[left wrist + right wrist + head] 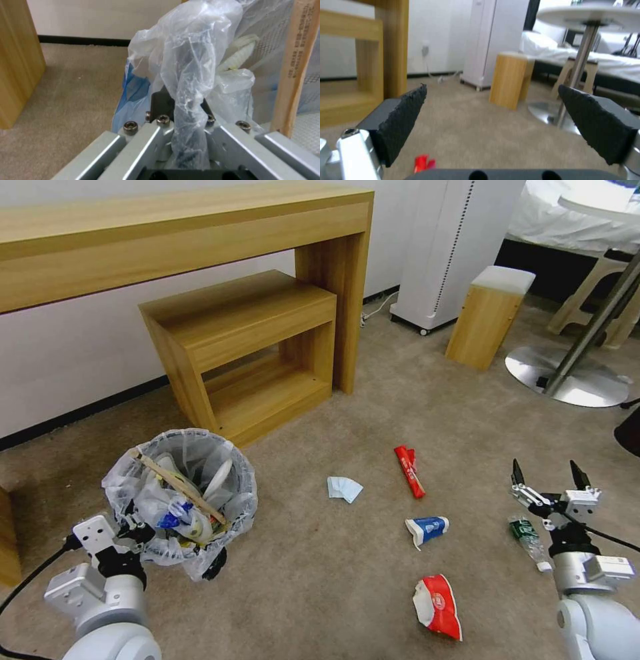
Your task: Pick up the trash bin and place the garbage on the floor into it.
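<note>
Crinkled translucent liner of trash bin [180,493] clamped in left gripper [137,531] jaws — right gripper [551,472] jaws wide apart.

The liner [190,62] hides the left gripper's [186,110] jaws; the bottle [530,540] lies partly behind the right gripper [552,475].

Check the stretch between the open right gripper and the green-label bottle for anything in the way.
Nothing visible blocks it. The right gripper hangs open just above the bottle, which lies alone on the carpet. The left gripper holds the trash bin at its liner.
</note>
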{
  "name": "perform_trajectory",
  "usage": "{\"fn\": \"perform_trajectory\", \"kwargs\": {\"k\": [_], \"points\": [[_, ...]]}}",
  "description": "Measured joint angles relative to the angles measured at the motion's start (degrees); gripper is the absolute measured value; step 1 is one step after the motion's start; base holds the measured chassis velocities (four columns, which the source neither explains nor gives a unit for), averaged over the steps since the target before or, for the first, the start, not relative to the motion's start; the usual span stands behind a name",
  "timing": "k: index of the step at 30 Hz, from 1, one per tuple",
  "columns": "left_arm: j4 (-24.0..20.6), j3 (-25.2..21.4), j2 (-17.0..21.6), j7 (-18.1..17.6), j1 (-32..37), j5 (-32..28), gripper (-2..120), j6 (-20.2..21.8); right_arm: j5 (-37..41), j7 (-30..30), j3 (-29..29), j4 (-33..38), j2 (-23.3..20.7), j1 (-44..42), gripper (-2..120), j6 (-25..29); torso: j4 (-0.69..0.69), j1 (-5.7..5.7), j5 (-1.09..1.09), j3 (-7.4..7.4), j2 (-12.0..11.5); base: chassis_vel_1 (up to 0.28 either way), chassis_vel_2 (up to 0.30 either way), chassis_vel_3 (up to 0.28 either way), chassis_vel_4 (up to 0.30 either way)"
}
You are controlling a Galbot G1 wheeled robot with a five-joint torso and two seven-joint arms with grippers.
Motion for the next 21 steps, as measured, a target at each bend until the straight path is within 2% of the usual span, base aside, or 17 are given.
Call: {"fn": "perform_trajectory", "kwargs": {"k": [5,9,10,12,13,16,18,21], "points": [[-0.4,-0.1,-0.2,0.0,0.3,0.2,0,-0.1,-0.1,0.7,-2.5,-0.7,-0.9,0.0,100,-5.0,-0.01,0.0,0.0,-0.01,0.0,0.0,0.0,0.0,0.0],[-0.7,-0.2,-0.3,0.0,0.7,0.2,0,-0.4,1.9,2.2,-8.1,-1.4,-2.8,-0.3,100,-18.3,0.0,0.0,0.0,0.0,0.0,0.0,0.0,0.0,0.0],[-0.7,-0.2,-0.3,0.0,0.7,0.2,0,-0.4,1.9,2.2,-8.1,-1.4,-2.8,-0.3,100,-18.3,0.0,0.0,0.0,0.0,0.0,0.0,0.0,0.0,0.0],[-0.9,-0.2,-0.3,0.0,0.8,0.3,0,-0.4,3.7,3.3,-11.2,-1.7,-3.7,-0.4,100,-25.5,0.01,0.0,0.0,0.0,0.0,0.0,0.0,0.0,0.0],[-0.9,-0.2,-0.3,0.0,0.8,0.3,0,-0.4,3.7,3.3,-11.2,-1.7,-3.7,-0.4,100,-25.5,0.01,0.0,0.0,0.0,0.0,0.0,0.0,0.0,0.0],[-1.2,-0.1,-0.4,0.0,1.0,0.4,0,-0.4,7.7,5.8,-15.9,-1.1,-6.4,-1.5,100,-37.6,0.0,0.0,0.02,0.0,0.0,0.0,0.0,0.0,0.0],[-1.2,-0.2,-0.4,0.0,1.0,0.4,0,-0.5,8.3,6.3,-16.7,-0.9,-7.1,-1.9,100,-39.3,0.01,0.0,0.0,0.0,0.0,0.0,0.0,0.0,0.0],[-1.3,-0.6,-0.2,0.0,1.1,0.2,0,-0.6,11.0,7.6,-19.3,-1.0,-9.9,-3.1,100,-45.2,-0.01,0.0,0.0,0.01,0.0,0.0,0.0,0.0,0.0]]}}
